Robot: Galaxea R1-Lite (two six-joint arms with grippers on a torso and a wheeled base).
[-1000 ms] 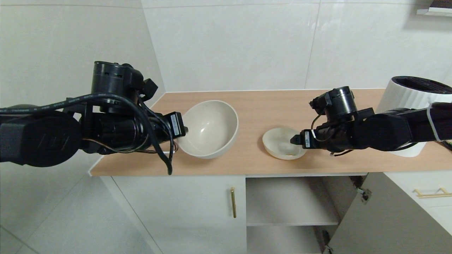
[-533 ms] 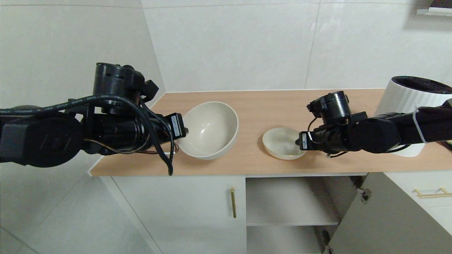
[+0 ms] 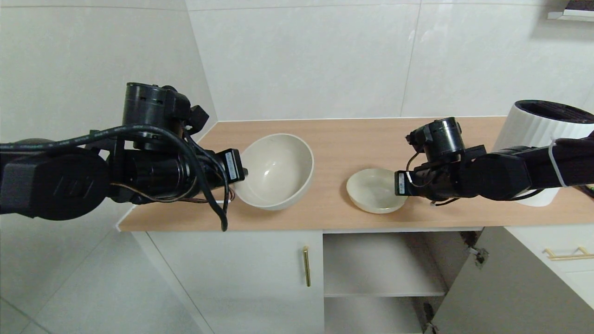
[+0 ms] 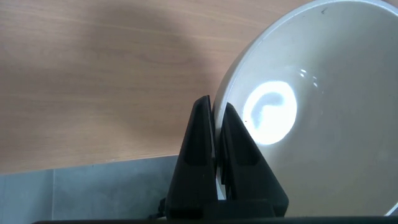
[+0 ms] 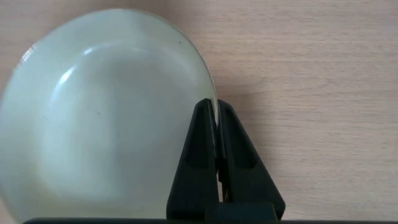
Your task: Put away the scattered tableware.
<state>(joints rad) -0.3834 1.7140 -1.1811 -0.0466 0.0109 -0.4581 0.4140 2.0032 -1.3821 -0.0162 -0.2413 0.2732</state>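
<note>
**1. Large bowl**. Cream, deep. It is on the left part of the bench, near the front edge, tipped so its mouth faces up and forward. The left pincer is clamped on the bowl's left rim, one finger inside the wall and one outside.

**2. Small bowl**. Pale, shallow. It is right of centre on the bench, well apart from item 1. The right pincer is pinched shut on its right-hand rim, gripping the thin edge.

**3. Cupboard**. It is under the bench, with its door swung open to the right and a shelf showing inside.

**4. Canister**. White, ribbed. It is at the right end of the bench, behind the right arm.

**Note on placing.** The small bowl lies directly above the open compartment, so the right arm looks nearer. Its load would need to come forward past the bench edge, then down. The large bowl sits above the closed half and would also have to travel sideways to the right.
</note>
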